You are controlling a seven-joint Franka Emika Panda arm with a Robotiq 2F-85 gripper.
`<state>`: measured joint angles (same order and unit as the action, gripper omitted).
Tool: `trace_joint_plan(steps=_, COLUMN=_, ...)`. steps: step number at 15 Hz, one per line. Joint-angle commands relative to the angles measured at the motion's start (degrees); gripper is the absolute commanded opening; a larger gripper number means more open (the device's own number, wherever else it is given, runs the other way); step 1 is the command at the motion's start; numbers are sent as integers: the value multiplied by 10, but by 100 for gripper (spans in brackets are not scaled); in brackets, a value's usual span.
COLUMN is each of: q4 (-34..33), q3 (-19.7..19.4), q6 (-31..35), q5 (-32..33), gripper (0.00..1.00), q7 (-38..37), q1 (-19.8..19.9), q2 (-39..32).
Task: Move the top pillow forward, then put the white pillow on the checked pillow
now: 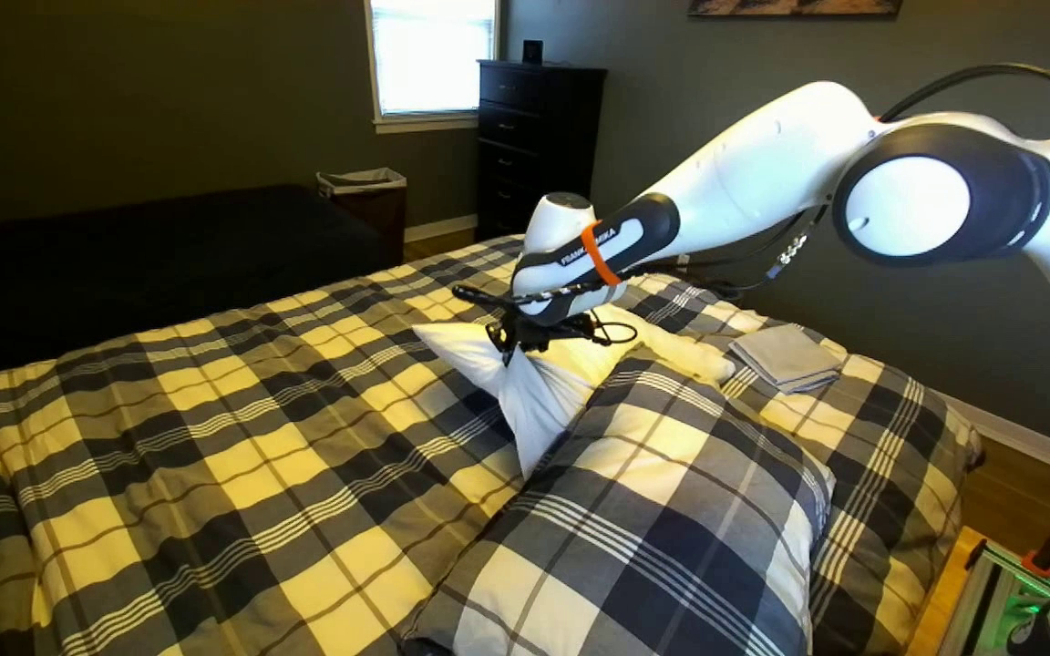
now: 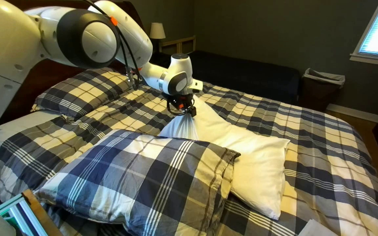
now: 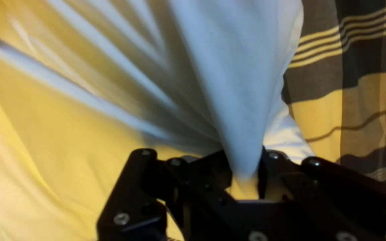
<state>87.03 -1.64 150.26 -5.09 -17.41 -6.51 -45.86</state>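
Observation:
The white pillow (image 1: 543, 396) lies on the plaid bedspread, and in an exterior view (image 2: 258, 164) one end is flat on the bed while the other is pulled up. My gripper (image 1: 507, 351) is shut on a fold of it; the gripper (image 2: 190, 112) shows in both exterior views. In the wrist view the white cloth (image 3: 233, 83) runs up in creases and is pinched between the fingers (image 3: 245, 167). The plump plaid pillow (image 1: 662, 501), the top and checked pillow, lies right beside it and hides part of it in both exterior views (image 2: 136, 177).
Another plaid pillow (image 2: 87, 90) lies at the head of the bed. A folded grey cloth (image 1: 787, 355) lies on the bedspread (image 1: 242, 446) beyond the white pillow. A dark bed (image 1: 142, 246), a lined bin (image 1: 365, 196) and a dresser (image 1: 539, 137) stand farther off.

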Motion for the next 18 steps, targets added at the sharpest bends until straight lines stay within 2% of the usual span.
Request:
trace_joint_plan(steps=1, q4=43, q3=-1, q6=16, q5=-13, gripper=2, q7=11, q1=26, q2=84)
trace_joint_plan(steps=8, q4=49, q3=-9, q6=42, q5=-9, gripper=2, q7=14, q1=48, q2=162)
trace_joint_plan(steps=12, q4=57, q3=-29, q6=68, q5=2, gripper=2, q7=1, q1=45, q2=191)
trace_joint_plan(steps=13, q4=25, q3=-24, q6=38, q5=-1, gripper=2, q7=9, q1=50, q2=154)
trace_joint_plan(steps=14, q4=27, q3=-25, q6=38, q5=-1, gripper=6, q7=9, q1=51, q2=158)
trace_joint_plan(steps=18, q4=29, q3=-24, q6=37, q5=-1, gripper=6, q7=9, q1=50, q2=148)
